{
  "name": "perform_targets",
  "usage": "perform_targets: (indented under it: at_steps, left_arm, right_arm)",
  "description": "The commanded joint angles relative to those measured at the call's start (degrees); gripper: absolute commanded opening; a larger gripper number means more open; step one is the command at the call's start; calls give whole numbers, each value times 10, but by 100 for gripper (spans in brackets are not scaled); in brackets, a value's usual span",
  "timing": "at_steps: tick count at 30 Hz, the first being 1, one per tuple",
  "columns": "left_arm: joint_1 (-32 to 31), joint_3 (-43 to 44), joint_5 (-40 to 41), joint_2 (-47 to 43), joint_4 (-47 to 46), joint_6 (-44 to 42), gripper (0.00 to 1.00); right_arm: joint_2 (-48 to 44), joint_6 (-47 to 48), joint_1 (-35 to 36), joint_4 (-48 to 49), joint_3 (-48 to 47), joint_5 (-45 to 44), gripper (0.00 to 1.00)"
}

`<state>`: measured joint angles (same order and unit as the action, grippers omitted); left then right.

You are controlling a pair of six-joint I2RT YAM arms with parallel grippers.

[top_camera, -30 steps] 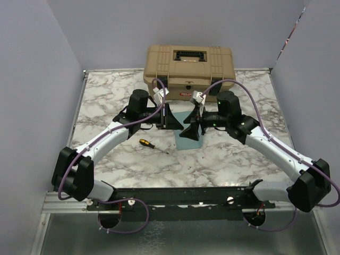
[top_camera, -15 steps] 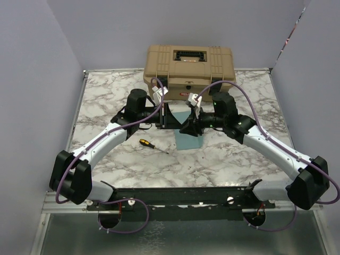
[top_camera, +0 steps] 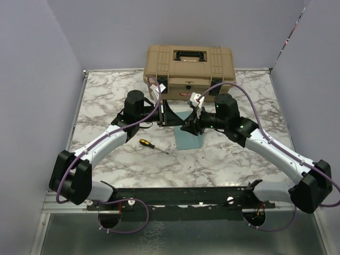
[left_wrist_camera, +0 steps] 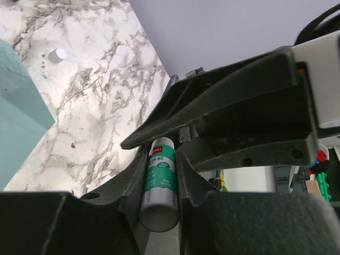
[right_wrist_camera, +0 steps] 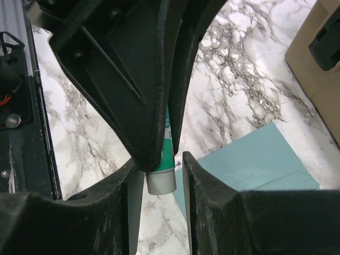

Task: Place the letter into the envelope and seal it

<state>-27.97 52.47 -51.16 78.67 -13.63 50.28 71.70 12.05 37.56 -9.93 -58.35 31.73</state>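
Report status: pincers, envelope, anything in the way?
Left pincer shut on glue stick; right pincer part open, closing on it. Teal envelope flat on table; letter not in view. Stray screwdriver lies apart.

The left arm (top_camera: pixel 106 141) and right arm (top_camera: pixel 265 146) both reach forward and inward, elbows out, so their wrists meet nose to nose over mid-table. The left gripper (left_wrist_camera: pixel 158 159) is clamped narrowly on a glue stick (left_wrist_camera: pixel 160 186). The right gripper (right_wrist_camera: pixel 159 167) faces it, fingers interleaved with the left's, and is part open, closing on the stick's other end.
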Motion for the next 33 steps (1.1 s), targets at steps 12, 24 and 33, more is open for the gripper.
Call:
perform_targets:
  at_steps: [12, 24, 33]
  left_arm:
    - [-5, -6, -22, -20, -48, 24, 3]
    - [-5, -8, 45, -40, -51, 35, 55]
    - [-7, -43, 173, -78, -134, 59, 66]
  right_arm:
    - [-49, -8, 5, 51, 35, -39, 15]
    - [-62, -100, 4, 149, 63, -42, 7]
    - [-22, -240, 5, 232, 69, -64, 6]
